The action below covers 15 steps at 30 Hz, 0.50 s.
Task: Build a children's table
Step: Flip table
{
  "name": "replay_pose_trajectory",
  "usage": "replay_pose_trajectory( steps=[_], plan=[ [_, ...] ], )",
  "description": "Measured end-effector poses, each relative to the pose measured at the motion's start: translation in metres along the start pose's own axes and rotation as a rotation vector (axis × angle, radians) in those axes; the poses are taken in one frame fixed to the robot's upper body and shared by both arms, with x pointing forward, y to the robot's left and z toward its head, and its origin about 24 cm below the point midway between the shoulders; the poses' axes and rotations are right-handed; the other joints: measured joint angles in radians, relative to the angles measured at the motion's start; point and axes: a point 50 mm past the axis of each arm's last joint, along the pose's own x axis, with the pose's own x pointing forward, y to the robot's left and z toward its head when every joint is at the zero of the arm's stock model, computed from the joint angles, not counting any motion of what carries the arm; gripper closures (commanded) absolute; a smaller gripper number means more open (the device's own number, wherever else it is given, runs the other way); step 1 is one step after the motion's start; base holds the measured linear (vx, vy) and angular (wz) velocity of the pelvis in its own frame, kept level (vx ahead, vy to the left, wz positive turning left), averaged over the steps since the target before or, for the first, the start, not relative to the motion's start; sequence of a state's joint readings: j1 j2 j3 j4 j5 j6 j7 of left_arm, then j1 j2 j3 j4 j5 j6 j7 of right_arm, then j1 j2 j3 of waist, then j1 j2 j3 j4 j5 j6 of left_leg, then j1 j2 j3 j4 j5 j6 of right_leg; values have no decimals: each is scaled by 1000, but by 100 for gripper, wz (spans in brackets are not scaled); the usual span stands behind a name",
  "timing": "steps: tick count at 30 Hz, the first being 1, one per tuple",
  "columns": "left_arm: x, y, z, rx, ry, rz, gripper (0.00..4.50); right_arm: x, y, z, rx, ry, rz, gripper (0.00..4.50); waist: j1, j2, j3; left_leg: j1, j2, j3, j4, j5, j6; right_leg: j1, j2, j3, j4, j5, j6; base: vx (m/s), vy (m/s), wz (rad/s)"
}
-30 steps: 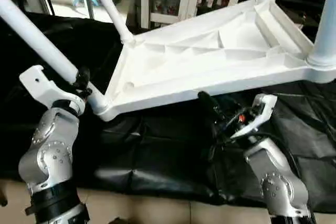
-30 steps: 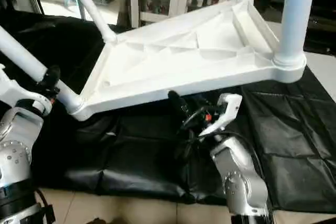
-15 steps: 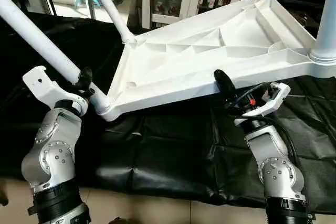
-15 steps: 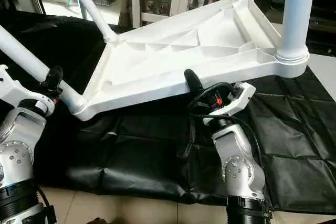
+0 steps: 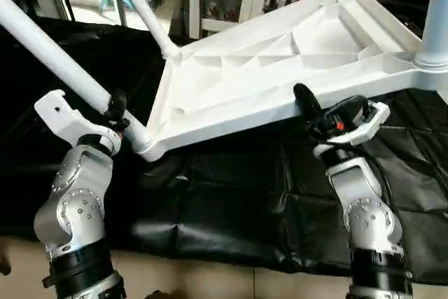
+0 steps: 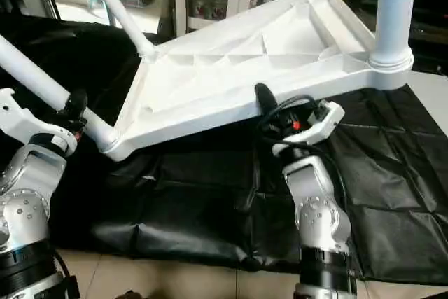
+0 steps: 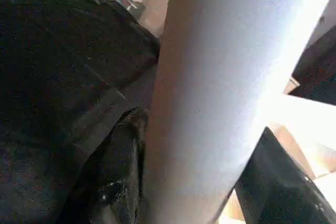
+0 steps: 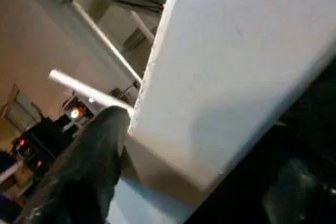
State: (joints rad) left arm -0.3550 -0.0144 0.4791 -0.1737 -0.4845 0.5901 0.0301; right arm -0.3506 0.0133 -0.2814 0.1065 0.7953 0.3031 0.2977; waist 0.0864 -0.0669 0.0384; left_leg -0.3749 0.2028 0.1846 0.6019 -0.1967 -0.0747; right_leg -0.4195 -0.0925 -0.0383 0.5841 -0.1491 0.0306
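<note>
table top (image 5: 280,61): white plastic, smooth with a soft sheen, moulded ribs on the underside
legs (image 5: 56,54): same white plastic, smooth tubes, slightly glossy where the light hits
black cover (image 5: 210,194): looks like vinyl or leatherette sheet, wrinkly, shiny in the creases
forearms (image 5: 73,204): brushed silver metal, satin finish
left pincer (image 5: 115,111) fingers (image 7: 118,177): black, glossy
right pincer (image 5: 308,106): black, glossy too

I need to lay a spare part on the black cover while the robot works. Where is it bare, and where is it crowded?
Bare: the black cover between the two forearms, in front of the table top's near edge, and its right end beyond the right gripper. Crowded: the near-left corner, where the left gripper clasps a leg, and the edge at the right gripper.
</note>
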Motion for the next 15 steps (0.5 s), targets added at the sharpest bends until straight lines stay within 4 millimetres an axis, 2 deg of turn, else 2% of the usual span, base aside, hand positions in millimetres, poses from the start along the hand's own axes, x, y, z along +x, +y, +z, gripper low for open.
replay_pose_trajectory(
  steps=[5, 12, 13, 15],
  plan=[
    [-1, -4, -3, 0, 8, -12, 244, 5, -1, 3, 25, -17, -18, 165, 1, -1, 0, 0, 0, 0, 0, 0, 0, 0, 0, 0, 0, 0, 1, 0, 0, 0],
    [-1, -5, -4, 16, 12, -17, 244, 9, -1, 4, 24, -12, -30, 180, 1, -1, 0, 0, 0, 2, 0, 0, 0, 0, 0, 0, 0, 0, 0, 0, 0, 0],
    [-1, -6, -4, 17, 13, -18, 209, 10, -2, 5, 11, -9, -32, 181, 1, -2, 0, 0, 0, 3, 0, 0, 0, 0, 0, 0, 0, 0, 0, 0, 0, 0],
    [-1, -7, -5, 9, 17, -24, 174, 12, -3, 8, -18, -3, -39, 182, 2, -2, 0, 0, 0, 4, 0, 0, 0, 0, 0, 0, 0, 0, 1, 0, 0, 0]
  ],
)
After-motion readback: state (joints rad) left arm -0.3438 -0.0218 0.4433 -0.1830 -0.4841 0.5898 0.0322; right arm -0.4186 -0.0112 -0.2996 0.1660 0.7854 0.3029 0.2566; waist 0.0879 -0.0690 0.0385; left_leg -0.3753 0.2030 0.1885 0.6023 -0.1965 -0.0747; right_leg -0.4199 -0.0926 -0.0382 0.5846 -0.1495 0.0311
